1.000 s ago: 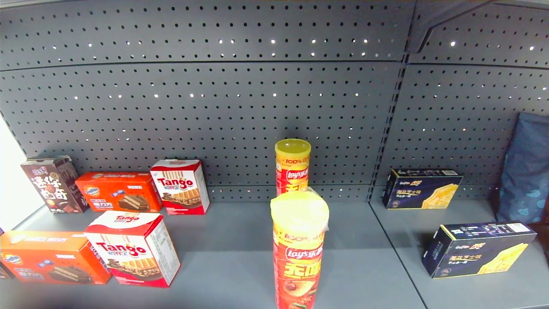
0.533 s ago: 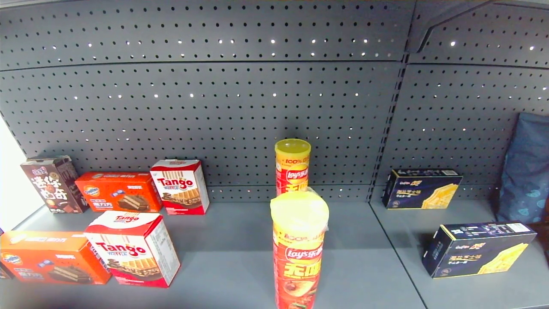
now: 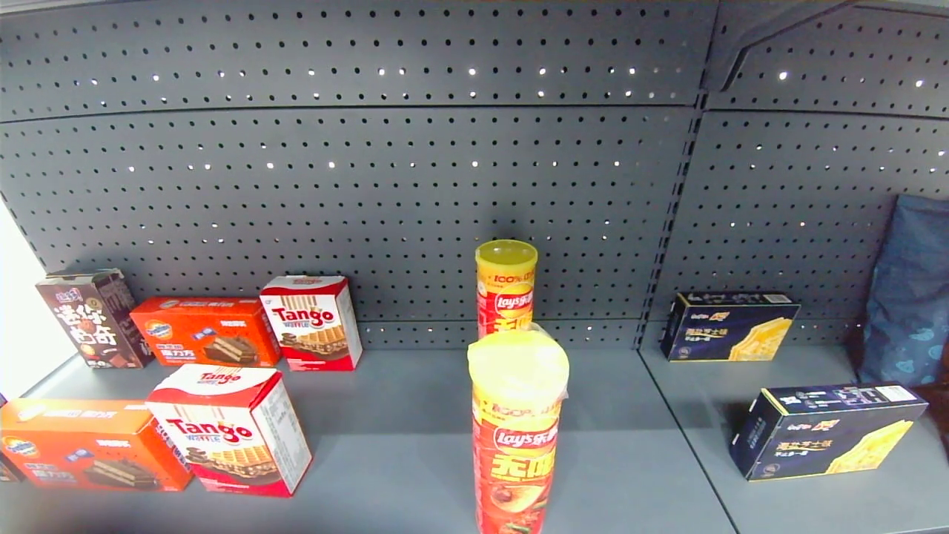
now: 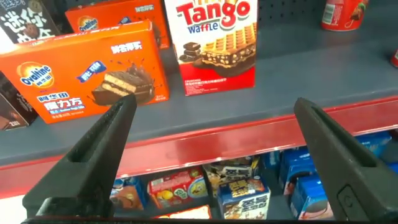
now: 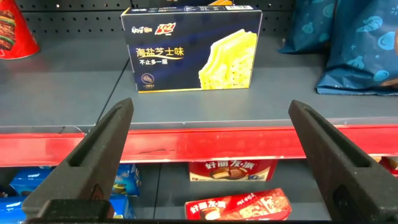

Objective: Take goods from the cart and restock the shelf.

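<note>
While left gripper (image 4: 214, 104) hangs spread wide, wafer box (image 4: 214, 43) stands beyond, apart.

Dark grey pegboard back panel (image 3: 371, 185), light showing through some holes. Blue patterned bag (image 3: 908, 289) leans against it at far right (soft, crumpled). Bright white gap (image 3: 16, 326) at far left edge. On the tier underneath: red snack box (image 5: 233, 169), flat red pack (image 5: 239, 205), blue cartons (image 4: 305, 186), small mixed boxes (image 4: 177, 186).

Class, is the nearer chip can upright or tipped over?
Upright: the nearer chip can stands vertical on the shelf, its yellow lid on top.
</note>
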{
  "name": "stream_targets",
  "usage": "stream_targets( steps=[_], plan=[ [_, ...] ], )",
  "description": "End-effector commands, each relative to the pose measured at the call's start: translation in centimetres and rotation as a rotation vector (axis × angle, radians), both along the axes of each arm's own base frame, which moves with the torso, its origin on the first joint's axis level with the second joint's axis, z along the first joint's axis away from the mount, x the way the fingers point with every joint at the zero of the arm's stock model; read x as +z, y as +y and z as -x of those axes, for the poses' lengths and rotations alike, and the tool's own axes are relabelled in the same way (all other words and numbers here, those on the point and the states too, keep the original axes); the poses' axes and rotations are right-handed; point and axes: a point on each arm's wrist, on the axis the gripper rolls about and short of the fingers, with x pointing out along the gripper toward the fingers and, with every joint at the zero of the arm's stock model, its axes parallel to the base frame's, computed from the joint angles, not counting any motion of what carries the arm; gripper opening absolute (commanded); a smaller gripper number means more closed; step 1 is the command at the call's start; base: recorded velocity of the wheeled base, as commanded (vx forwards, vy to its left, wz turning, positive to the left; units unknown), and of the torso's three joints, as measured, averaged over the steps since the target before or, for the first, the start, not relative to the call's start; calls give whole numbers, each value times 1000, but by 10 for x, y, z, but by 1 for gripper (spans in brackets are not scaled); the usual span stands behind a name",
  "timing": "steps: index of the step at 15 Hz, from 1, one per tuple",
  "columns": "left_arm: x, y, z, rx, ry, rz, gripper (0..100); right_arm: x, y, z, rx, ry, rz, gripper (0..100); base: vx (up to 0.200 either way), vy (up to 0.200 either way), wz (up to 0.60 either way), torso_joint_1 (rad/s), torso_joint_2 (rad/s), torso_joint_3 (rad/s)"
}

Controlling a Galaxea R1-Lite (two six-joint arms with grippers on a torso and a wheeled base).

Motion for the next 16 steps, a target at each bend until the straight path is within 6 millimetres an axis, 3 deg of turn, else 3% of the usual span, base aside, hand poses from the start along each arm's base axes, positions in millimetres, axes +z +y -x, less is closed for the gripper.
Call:
stream_targets(
  steps=[1, 16],
  plan=[
    [0, 0, 0, 1, -3, 5, 100, 0, 0, 0, 1, 2, 0, 100, 0, 0, 0, 0, 0, 0],
    [0, 2, 0, 89, 1, 38, 100, 0, 0, 0, 2, 2, 0, 100, 0, 0, 0, 0, 0, 0]
  ],
)
